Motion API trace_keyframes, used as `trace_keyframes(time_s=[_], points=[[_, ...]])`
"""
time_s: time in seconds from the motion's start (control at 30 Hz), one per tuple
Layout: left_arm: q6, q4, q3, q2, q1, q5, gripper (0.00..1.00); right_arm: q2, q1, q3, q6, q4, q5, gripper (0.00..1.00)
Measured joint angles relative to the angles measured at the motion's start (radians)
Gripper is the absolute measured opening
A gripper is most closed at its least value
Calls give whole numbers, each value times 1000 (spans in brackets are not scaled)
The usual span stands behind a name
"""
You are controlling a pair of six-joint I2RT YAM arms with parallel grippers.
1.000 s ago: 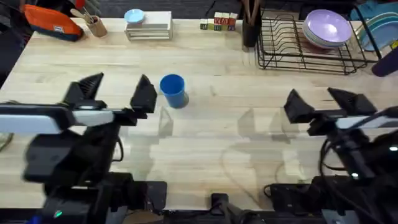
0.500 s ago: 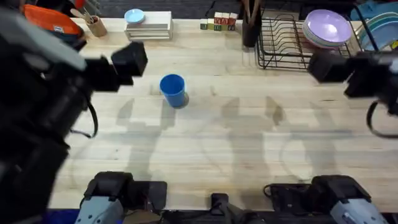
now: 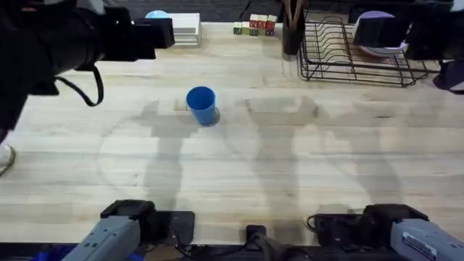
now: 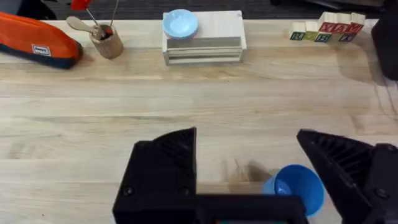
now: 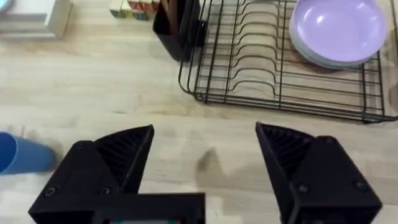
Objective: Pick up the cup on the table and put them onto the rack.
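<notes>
Overhead view. The cup (image 3: 201, 105) stands upright on the table (image 3: 239, 174), untouched and in the same spot as a second ago. What has changed is the arms: both grippers, then low over the near half of the table, have risen close under the camera and now show as dark, blurred masses, the left arm (image 3: 65, 40) at the far left and the right arm (image 3: 417, 29) over the rack (image 3: 351, 58). Neither has moved toward the cup, so the pick-up has not begun.

Left wrist view. The left gripper (image 4: 252, 168) has its jaws wide apart and empty. The cup lies between them, close against the inner face of one finger and well below the fingertips; it is not gripped. Judged from this, a descent with a slight sideways correction would centre the cup.

Right wrist view. The right gripper (image 5: 205, 158) is likewise spread and empty. The rack lies beyond the jaws, holding purple plates (image 5: 339, 31) at one end, with free prongs beside them. The cup sits well outside one finger.
</notes>
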Motion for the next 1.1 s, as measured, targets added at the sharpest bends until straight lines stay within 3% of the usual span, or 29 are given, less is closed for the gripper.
trace_keyframes(time_s=[0.43, 0.6, 0.9, 0.93, 1.07, 1.1], points=[[0, -10, 12, 23, 0, 0, 993, 9, 0, 0, -18, -6, -39, 994], [0, -47, 13, 23, 33, 0, 992, 21, 17, 2, -14, 1, -57, 994], [0, -95, 13, 23, 143, 8, 992, 107, 195, 7, -14, 46, -65, 994], [1, -106, 13, 23, 168, 8, 993, 153, 257, 34, -14, 47, -69, 994], [14, -117, 13, 23, 182, 8, 992, 224, 333, 97, -14, 49, -72, 994], [24, -126, 13, 23, 182, 9, 993, 301, 405, 184, -14, 48, -72, 994]])
